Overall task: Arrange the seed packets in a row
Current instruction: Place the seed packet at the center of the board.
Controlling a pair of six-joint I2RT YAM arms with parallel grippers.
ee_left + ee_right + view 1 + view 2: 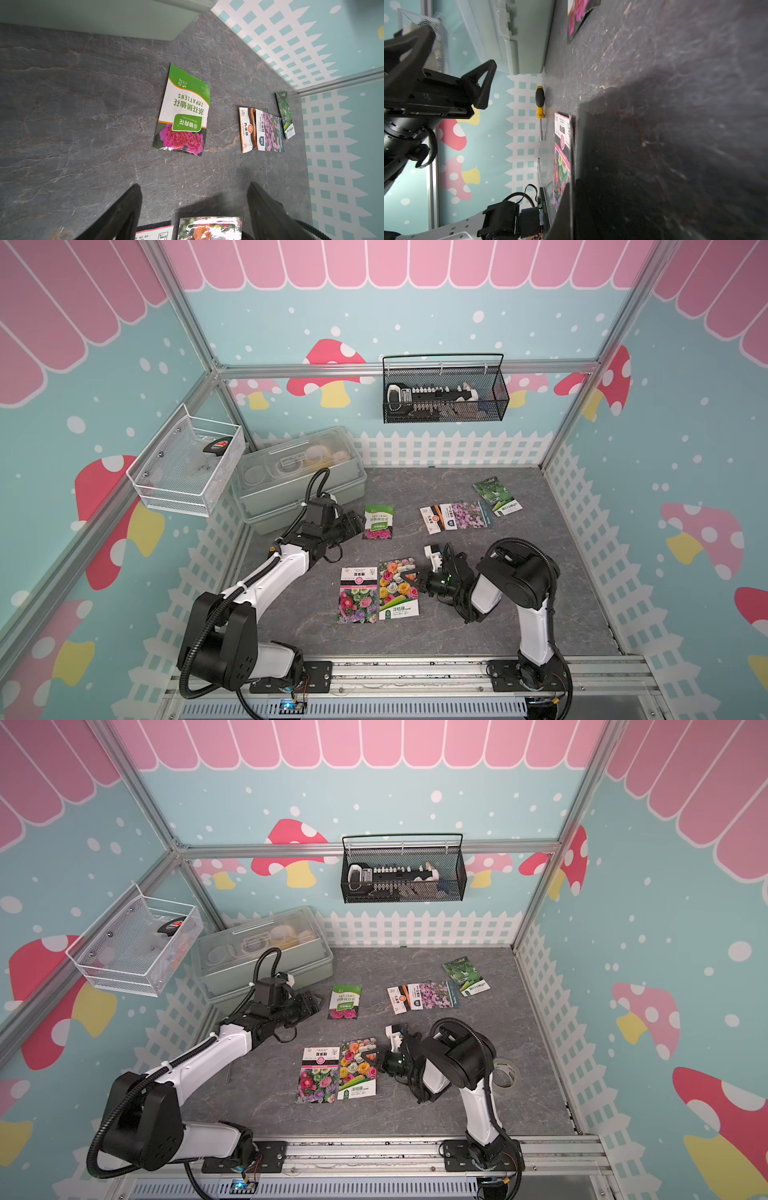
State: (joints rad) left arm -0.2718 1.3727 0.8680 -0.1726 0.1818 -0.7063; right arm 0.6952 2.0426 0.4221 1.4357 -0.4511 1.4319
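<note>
Several seed packets lie on the grey table. An impatiens packet (378,522) (182,112) sits mid-left, with my left gripper (353,526) (193,184) open and empty just left of it. Farther right, an orange-white packet (432,519), a purple-flower packet (467,514) overlapping it, and a green gourd packet (497,496) lie close together. Nearer the front, a pink-banded aster packet (358,594) lies beside a rose packet (395,593) (355,1073). My right gripper (409,572) (571,187) is shut on the rose packet's upper right edge, which looks slightly lifted.
A lidded green plastic box (299,477) stands at the back left, behind the left arm. A yellow-handled screwdriver (539,101) lies by the left fence wall. A clear tape roll (505,1073) sits behind the right arm. Mesh baskets (187,464) (444,389) hang on the walls.
</note>
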